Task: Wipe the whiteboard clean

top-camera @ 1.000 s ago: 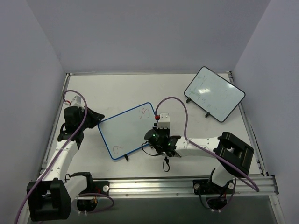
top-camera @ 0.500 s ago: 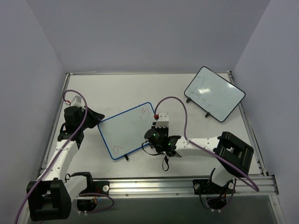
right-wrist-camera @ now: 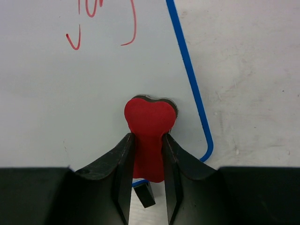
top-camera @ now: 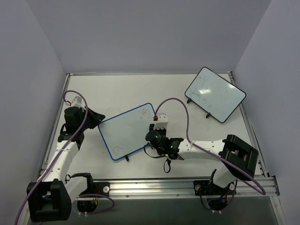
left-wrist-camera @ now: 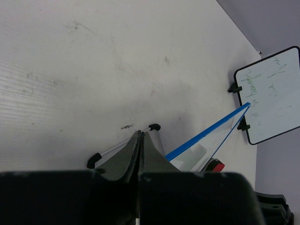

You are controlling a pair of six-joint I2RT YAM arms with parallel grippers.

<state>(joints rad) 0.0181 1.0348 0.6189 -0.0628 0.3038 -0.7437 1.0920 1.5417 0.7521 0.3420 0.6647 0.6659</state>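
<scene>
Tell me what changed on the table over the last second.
The right gripper, shut on the red eraser, slid a little farther across the blue-rimmed whiteboard, toward the left gripper. The left gripper, the whiteboard itself and the black-rimmed board stayed put.

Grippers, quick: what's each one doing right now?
Left gripper: jaws shut at the whiteboard's edge; whether they pinch it cannot be told.
Right gripper: closed on the red eraser, over the whiteboard.
</scene>
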